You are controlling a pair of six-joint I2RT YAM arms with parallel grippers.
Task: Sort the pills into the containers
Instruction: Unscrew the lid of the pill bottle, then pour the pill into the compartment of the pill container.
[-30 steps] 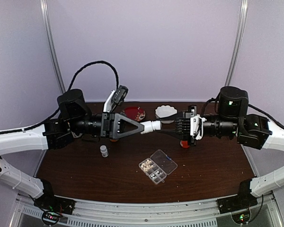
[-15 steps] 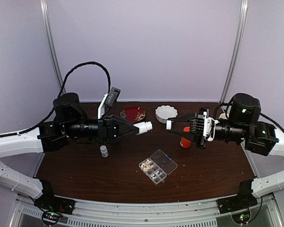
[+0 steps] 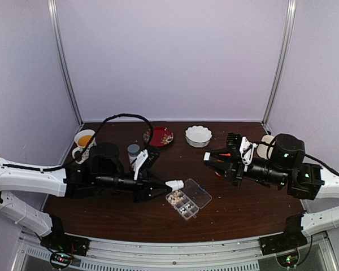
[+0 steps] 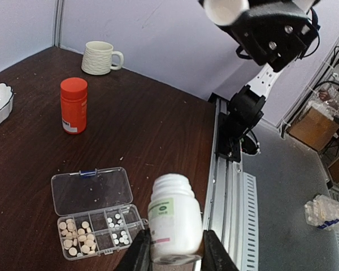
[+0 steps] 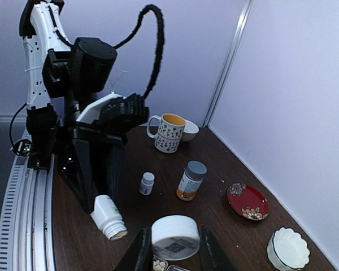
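Note:
My left gripper [image 3: 168,185] is shut on an uncapped white bottle [image 3: 174,184], tipped on its side with its mouth well above the pill box. The left wrist view has the bottle [image 4: 175,221] between my fingers. The clear pill box [image 4: 96,212], with its containers, lies open on the table with its lid flat. Cream pills [image 4: 78,236] and small white pills [image 4: 117,226] fill some cells. My right gripper [image 3: 209,157] hovers to the right, shut on the bottle's white cap [image 5: 175,237].
An orange bottle [image 4: 73,105] stands right of the box under my right arm. At the back are a red plate [image 3: 159,136], a white scalloped bowl [image 3: 198,135], an amber bottle with a grey cap [image 5: 191,180], a small white bottle [image 5: 147,183] and a patterned mug [image 3: 83,141].
The bottle and cap have come apart. My left arm dropped from mid-air toward the pill box and tipped the bottle. My right arm drew back right and lower with the cap.

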